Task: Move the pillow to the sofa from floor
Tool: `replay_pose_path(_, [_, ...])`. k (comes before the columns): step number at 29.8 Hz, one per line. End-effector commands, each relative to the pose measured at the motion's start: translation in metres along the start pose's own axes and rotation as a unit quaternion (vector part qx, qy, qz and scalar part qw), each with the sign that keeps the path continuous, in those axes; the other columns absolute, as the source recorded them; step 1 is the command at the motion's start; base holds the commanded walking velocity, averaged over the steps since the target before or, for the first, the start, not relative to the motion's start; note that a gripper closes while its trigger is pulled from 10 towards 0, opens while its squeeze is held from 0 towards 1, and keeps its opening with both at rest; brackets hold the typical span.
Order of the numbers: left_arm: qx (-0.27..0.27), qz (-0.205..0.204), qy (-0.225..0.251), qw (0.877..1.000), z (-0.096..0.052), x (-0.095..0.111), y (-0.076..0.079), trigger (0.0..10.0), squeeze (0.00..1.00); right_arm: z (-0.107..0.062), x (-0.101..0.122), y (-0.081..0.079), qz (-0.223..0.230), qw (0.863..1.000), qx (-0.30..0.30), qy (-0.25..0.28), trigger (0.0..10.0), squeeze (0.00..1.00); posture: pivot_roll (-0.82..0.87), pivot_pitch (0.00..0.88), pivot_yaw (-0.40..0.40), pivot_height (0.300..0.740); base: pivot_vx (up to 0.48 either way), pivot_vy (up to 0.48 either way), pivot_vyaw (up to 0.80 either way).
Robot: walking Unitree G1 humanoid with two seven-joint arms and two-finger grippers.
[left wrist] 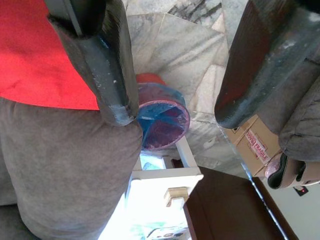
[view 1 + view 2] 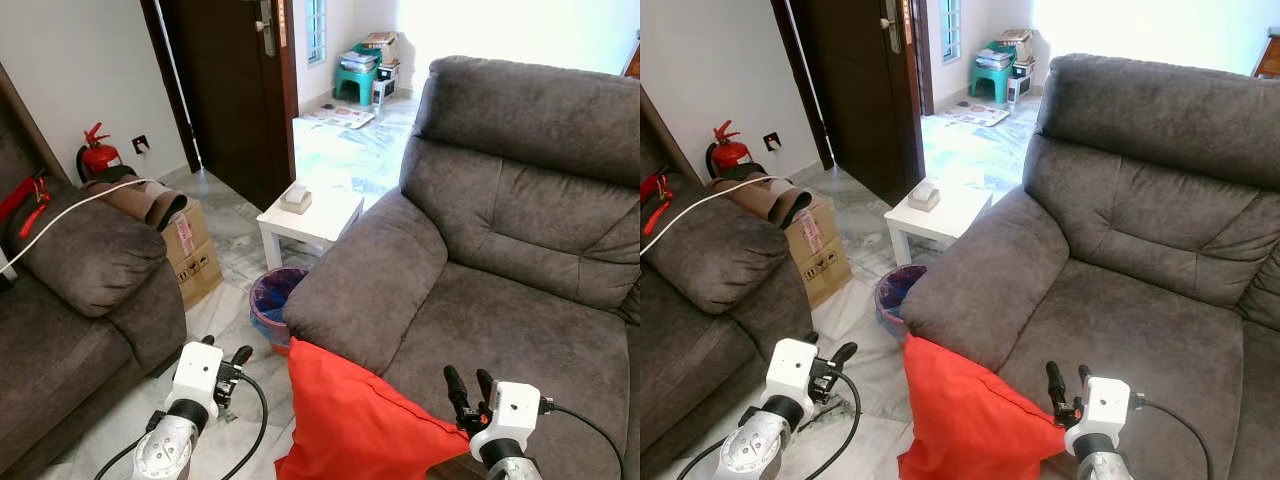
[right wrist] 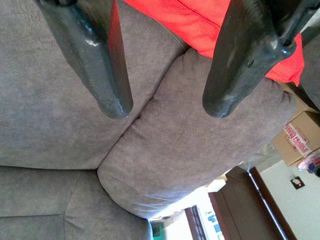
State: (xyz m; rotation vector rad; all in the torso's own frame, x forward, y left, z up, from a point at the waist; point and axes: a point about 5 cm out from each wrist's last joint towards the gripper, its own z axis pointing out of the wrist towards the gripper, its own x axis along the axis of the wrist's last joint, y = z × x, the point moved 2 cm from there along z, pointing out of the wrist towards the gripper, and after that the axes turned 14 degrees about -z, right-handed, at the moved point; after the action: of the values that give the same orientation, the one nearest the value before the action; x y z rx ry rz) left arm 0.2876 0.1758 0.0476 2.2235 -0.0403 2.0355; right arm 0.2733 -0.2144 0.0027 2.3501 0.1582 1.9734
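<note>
A red pillow (image 2: 350,420) stands on the floor, leaning against the front of the grey sofa (image 2: 500,300) just below its left armrest (image 2: 370,270). My left gripper (image 2: 226,348) hangs open over the marble floor to the pillow's left, apart from it. In the left wrist view, red cloth (image 1: 40,50) shows beside its open fingers (image 1: 112,75). My right gripper (image 2: 467,376) is open at the pillow's right edge, above the front of the sofa seat. In the right wrist view, the pillow (image 3: 225,25) lies behind the open fingers (image 3: 110,65), which hold nothing.
A round bin with a blue liner (image 2: 272,300) sits on the floor by the armrest. Behind it is a small white table (image 2: 320,220). A second grey sofa (image 2: 80,270) and a cardboard box (image 2: 195,250) close in the left side. A dark door (image 2: 230,80) stands beyond.
</note>
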Motion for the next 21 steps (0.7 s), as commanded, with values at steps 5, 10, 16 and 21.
replay_pose_path(5, [0.0,-0.003,-0.011,1.0,0.0013,-0.0021,-0.0046,10.0,0.0,0.0008,-0.0056,-0.0064,-0.009,1.0,0.016,-0.026,10.0,0.0,-0.04,0.0,0.047,0.72,0.0,0.0,0.0])
replay_pose_path(10, [0.001,-0.003,-0.018,1.0,0.0012,-0.0053,-0.0065,10.0,0.0,0.001,-0.0016,-0.0067,-0.006,1.0,0.014,-0.009,10.0,0.0,-0.03,0.007,0.045,0.701,0.0,0.0,0.0])
replay_pose_path(16, [0.003,-0.003,-0.018,1.0,0.0029,-0.0054,-0.0083,10.0,0.0,0.0024,0.0007,-0.0052,-0.006,1.0,0.009,-0.008,10.0,0.0,-0.04,0.021,0.042,0.701,0.0,0.0,0.0])
replay_pose_path(21, [0.003,-0.003,-0.013,1.0,0.0065,-0.0029,-0.0103,10.0,0.0,0.0026,-0.0026,-0.0065,-0.011,1.0,0.014,-0.02,10.0,0.0,-0.03,0.024,0.041,0.701,0.0,0.0,0.0])
